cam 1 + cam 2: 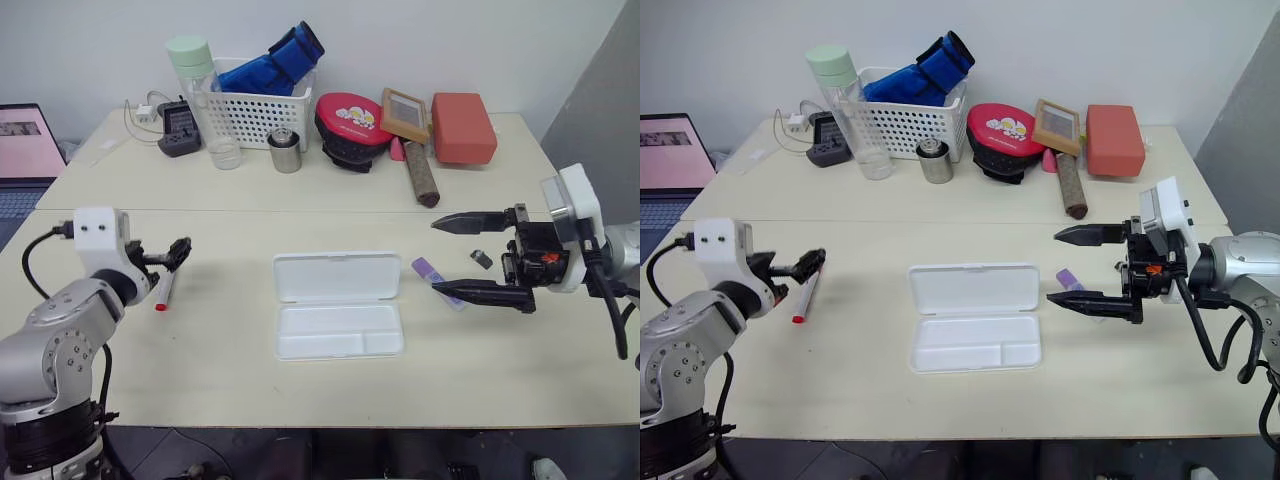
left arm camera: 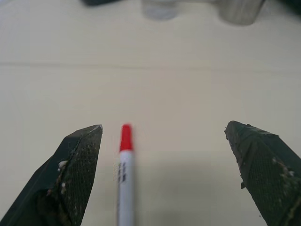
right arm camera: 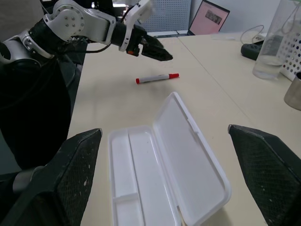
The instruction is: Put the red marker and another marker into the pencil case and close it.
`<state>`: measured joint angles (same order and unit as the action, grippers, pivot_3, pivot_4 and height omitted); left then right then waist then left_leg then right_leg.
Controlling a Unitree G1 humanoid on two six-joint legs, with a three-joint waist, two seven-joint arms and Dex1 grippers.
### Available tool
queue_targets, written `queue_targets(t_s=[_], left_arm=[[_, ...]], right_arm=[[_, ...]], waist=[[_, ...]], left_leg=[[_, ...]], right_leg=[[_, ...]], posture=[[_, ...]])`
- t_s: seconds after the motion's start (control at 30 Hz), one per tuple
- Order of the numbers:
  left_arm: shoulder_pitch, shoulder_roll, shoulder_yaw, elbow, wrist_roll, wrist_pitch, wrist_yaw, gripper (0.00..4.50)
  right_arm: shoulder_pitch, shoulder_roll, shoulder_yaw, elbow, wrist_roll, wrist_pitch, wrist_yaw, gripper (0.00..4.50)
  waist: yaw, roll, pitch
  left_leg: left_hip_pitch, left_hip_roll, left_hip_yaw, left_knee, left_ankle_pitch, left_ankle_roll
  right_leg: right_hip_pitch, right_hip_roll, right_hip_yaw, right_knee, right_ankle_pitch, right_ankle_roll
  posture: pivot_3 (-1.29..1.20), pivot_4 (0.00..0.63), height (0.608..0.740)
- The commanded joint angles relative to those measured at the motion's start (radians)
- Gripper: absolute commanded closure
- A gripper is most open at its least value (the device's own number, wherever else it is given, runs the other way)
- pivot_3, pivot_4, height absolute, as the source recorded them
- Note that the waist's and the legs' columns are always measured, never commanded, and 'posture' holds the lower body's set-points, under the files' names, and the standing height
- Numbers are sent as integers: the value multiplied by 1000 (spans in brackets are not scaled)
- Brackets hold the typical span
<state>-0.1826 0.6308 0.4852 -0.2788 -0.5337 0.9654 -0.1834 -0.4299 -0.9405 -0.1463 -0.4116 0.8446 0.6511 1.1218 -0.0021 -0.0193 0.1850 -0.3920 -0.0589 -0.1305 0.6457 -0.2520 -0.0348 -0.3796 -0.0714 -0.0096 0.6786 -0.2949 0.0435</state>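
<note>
Pencil case: flat white plastic rectangular case with rounded corners, mid-table toward the front edge, lid laid fully open, both halves empty.
Red marker: slim white-barrelled pen with red cap, flat on the table toward its left edge, well apart from the case.
Purple marker: short stubby lilac pen, on the table just right of the case.
Left gripper: fingers spread wide, empty, poised above the red marker.
Right gripper: fingers spread wide, empty, above the purple marker.
Table: pale beige top.
</note>
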Motion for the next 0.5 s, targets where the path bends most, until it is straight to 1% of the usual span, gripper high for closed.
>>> queue_targets(t_s=[0.03,0.2,0.3,0.37,0.43,0.47,0.5], left_arm=[[47,39,-28,82,69,-93,-62,73],[27,24,-64,216,113,-162,-93,73],[-1,10,-71,288,124,-162,-87,73],[-3,12,-93,308,144,-187,-104,331],[-4,12,-110,316,156,-200,-114,479],[-2,15,-120,315,162,-203,-119,730],[-1,16,-126,313,167,-206,-124,835]], right_arm=[[-35,3,-3,-2,-10,-24,18,0],[-34,1,-3,-5,-15,-23,23,0],[-30,-3,-11,-10,-11,-19,24,0],[-27,-5,-19,-16,-6,-15,21,0],[-25,-5,-20,-18,-7,-14,19,0],[-24,-5,-21,-19,-7,-14,19,0],[-22,-5,-22,-20,-7,-14,18,0]], waist=[[0,0,0],[1,0,0],[1,0,0],[0,0,0],[0,0,0],[0,0,0],[0,0,0]], left_leg=[[0,0,0,0,0,0],[0,0,0,0,0,0],[-1,0,-1,0,0,0],[-1,0,-1,0,0,0],[-1,0,0,0,0,0],[-1,0,-1,0,0,0],[-1,0,-1,0,0,0]], right_leg=[[0,0,0,0,0,0],[0,-2,0,0,0,0],[-1,-2,0,0,0,0],[-1,-2,0,0,0,0],[-1,-3,0,0,0,0],[-1,-3,0,0,0,0],[-1,-3,0,0,0,0]], posture=[[0,150,740],[0,150,740],[0,150,740],[0,150,740],[0,150,740],[0,150,740],[0,150,740]])
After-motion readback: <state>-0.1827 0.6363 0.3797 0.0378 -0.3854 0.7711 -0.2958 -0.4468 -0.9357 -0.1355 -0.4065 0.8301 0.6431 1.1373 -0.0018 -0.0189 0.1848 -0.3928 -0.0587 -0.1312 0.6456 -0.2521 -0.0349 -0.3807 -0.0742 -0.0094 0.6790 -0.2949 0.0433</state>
